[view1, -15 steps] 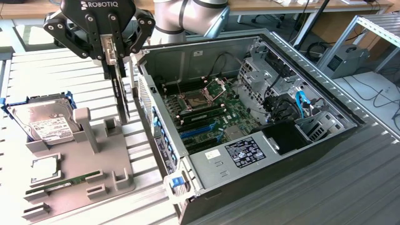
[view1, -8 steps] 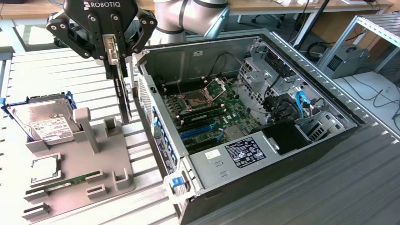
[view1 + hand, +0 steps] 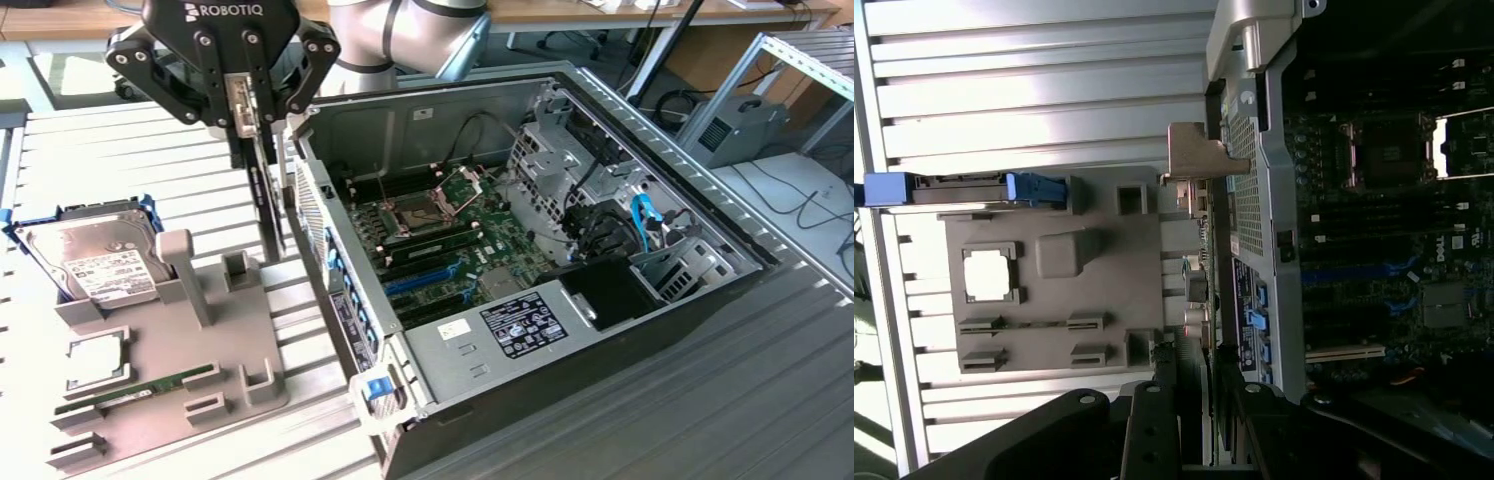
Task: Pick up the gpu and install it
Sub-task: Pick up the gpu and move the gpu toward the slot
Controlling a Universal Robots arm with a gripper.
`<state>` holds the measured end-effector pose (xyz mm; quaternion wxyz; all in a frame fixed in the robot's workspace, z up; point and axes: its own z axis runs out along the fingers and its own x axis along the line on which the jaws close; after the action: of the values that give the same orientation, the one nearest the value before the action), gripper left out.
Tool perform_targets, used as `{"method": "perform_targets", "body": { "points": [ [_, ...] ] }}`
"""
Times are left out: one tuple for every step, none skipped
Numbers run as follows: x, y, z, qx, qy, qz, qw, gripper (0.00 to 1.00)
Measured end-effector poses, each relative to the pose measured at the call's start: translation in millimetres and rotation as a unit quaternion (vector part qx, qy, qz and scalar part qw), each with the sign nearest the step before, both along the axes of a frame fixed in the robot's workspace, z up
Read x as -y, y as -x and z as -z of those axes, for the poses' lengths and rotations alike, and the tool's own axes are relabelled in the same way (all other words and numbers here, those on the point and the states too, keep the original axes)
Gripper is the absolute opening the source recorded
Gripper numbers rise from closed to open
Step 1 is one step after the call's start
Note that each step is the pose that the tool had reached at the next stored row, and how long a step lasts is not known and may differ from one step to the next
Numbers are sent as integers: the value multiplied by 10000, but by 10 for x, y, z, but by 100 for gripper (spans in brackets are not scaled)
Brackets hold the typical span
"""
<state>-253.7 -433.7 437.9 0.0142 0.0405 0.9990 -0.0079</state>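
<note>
One hand [image 3: 243, 125] clamped on one gpu [image 3: 268, 212], one hard drive [image 3: 94, 262], one memory stick [image 3: 144, 386], one open computer case [image 3: 601, 392]

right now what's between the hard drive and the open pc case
The gpu, held upright in the fingers, plus the grey rack and its posts, seen in the exterior view.

Sunlit ribbed metal table [image 3: 721, 400], wooden desk [image 3: 561, 10]
</note>
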Motion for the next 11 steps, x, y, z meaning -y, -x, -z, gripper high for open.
{"method": "perform_targets", "body": {
  "points": [
    [0, -2, 0, 0, 0, 0, 10000, 27],
    [0, -6, 1, 0, 0, 0, 10000, 27],
    [0, -8, 1, 0, 1, 0, 10000, 27],
    [0, -11, 1, 0, 1, 0, 10000, 27],
    [0, -14, 2, 0, 2, 0, 10000, 27],
    [0, -17, 2, 0, 3, 0, 10000, 27],
    [0, -21, 2, 0, 3, 0, 10000, 27],
    [0, -23, 2, 0, 4, 0, 10000, 27],
    [0, -29, 3, 0, 5, 0, 10000, 27],
    [0, -34, 3, 0, 5, 0, 10000, 27],
    [0, -36, 3, 0, 6, 0, 10000, 27]
  ]
}}
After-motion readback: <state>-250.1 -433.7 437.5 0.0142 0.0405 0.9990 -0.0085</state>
